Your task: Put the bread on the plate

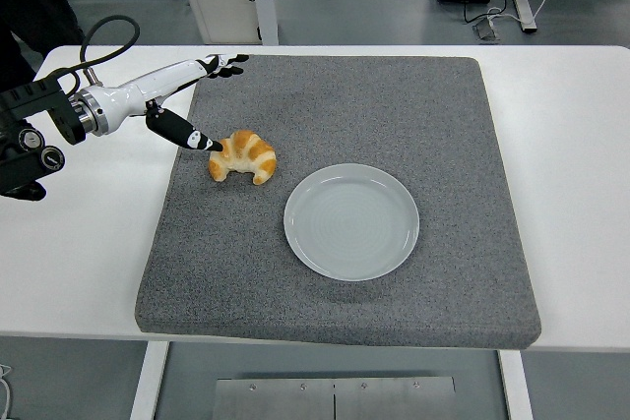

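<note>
Bread (243, 156): I see it on the grey mat (394, 105), just left of the plate (351, 221), not on it.
Left hand (187, 95): fingers spread wide, thumb tip at the bread, nothing gripped.
Plate: bare.
Progress: I judge grasp, carry and placing all remain.

No text, label, brand, number or sign can be read anywhere in the head view.
</note>
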Controlling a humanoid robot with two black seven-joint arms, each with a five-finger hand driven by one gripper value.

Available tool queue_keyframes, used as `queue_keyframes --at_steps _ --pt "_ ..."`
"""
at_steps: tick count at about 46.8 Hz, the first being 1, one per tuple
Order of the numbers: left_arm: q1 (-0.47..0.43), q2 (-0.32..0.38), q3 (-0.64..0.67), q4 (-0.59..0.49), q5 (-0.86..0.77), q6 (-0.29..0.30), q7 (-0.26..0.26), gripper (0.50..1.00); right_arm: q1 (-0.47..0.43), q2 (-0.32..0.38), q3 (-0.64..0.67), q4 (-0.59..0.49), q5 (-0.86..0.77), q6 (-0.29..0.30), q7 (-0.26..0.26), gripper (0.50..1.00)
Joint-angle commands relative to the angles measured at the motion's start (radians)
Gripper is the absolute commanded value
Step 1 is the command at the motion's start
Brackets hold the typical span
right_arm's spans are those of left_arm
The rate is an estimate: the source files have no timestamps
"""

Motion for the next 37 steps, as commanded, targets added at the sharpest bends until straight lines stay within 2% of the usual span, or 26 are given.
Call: queue_keyframes --at_steps 1,17,27,37 --pt "0.004 -0.004 0.018 -0.001 0.0 0.023 0.0 0.972 0.0 0.0 0.0 0.0 -0.001 0.0 0.0 1.0" --pt "0.005 -0.039 0.085 -0.001 0.0 0.092 0.0 0.972 0.0 0.0 0.0 0.0 -0.001 0.0 0.0 1.0" --pt "0.005 -0.079 0.153 0.001 0.0 0.193 0.0 0.972 0.0 0.0 0.0 0.0 -0.001 0.0 0.0 1.0" --pt "0.011 -0.085 0.163 0.002 0.0 0.206 0.0 0.972 0.0 0.0 0.002 0.0 0.001 0.0 0.0 1.0"
